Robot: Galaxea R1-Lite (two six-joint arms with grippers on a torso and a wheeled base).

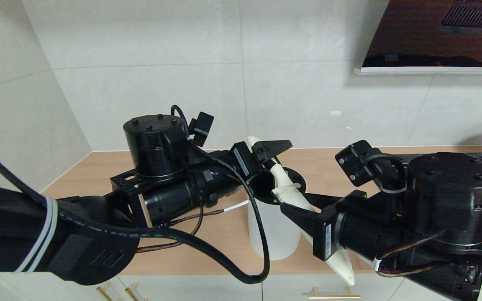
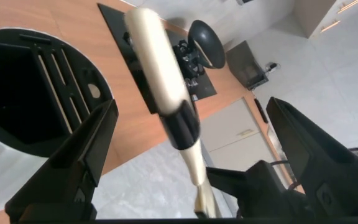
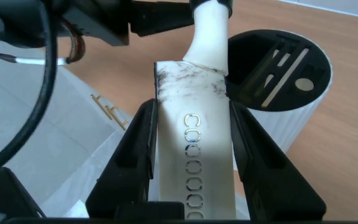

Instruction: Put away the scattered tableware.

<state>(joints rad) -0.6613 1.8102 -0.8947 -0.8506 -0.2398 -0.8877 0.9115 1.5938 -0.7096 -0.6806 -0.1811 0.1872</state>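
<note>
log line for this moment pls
right gripper: jaws shut on knife blade | left gripper: jaws open around handle | knife: tilted, not yet in utensil holder

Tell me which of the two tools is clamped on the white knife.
The right tool: its jaws press both sides of the knife's dimpled blade. The left tool stands open, spread wide on either side of the handle.

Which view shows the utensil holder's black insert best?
The right wrist view: the utensil holder shows most of its divided top. The left wrist view crops the holder; the head view gives mainly its white wall.
</note>
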